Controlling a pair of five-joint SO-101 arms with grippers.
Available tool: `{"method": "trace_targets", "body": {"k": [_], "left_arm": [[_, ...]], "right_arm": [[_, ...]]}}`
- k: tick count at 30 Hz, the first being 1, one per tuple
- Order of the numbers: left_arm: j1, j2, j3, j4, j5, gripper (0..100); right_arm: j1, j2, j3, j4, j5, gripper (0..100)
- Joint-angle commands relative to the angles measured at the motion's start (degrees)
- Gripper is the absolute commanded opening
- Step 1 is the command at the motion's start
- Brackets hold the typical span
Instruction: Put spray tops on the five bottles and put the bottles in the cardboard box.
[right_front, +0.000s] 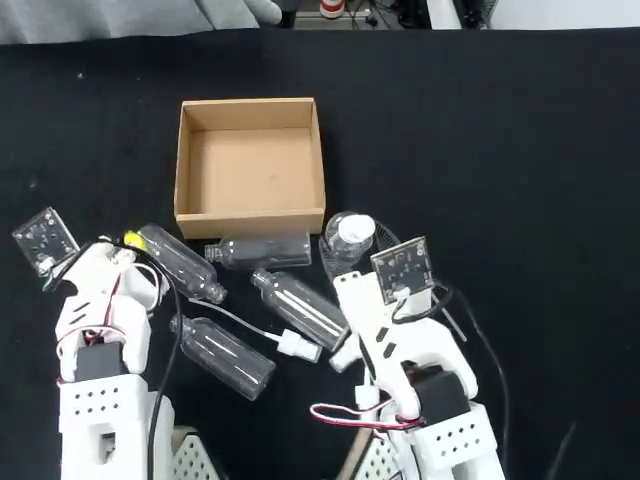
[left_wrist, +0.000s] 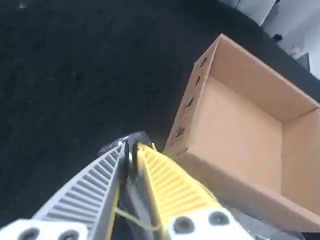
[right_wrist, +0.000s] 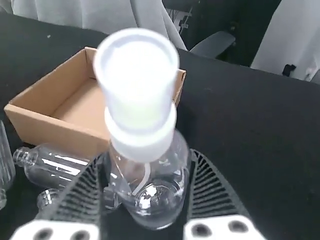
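Observation:
My right gripper (right_wrist: 145, 176) is shut on an upright clear bottle (right_wrist: 150, 192) that carries a white spray top (right_wrist: 137, 85). In the high view this bottle (right_front: 348, 238) stands just off the near right corner of the empty cardboard box (right_front: 250, 215), with my right gripper (right_front: 345, 265) around it. Several clear bottles without tops lie in front of the box, among them one at the left (right_front: 182, 262) and one in the middle (right_front: 300, 305). A loose spray top (right_front: 298, 346) lies between them. My left gripper (left_wrist: 131, 150) is shut beside the left bottle, its yellow finger (right_front: 130, 241) near the bottle's base.
The black table (right_front: 520, 150) is bare to the right of and behind the box. The box wall (left_wrist: 192, 100) stands close ahead of my left gripper. A lying bottle (right_wrist: 50, 165) rests against the box's front wall (right_wrist: 55, 125).

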Motion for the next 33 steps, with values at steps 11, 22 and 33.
{"method": "trace_targets", "body": {"k": [11, 22, 33], "left_arm": [[-2.9, -0.9, 0.9, -0.3, -0.5, 3], [-3.0, -0.9, 1.3, -0.3, -1.7, 3], [-2.4, -0.9, 2.7, -0.4, -8.2, 3]], "right_arm": [[1.4, -1.5, -3.1, 0.0, -1.3, 2.8], [1.1, -0.9, -15.1, 2.5, -1.3, 2.8], [-2.6, 4.4, -29.5, 4.8, -1.0, 2.8]]}}
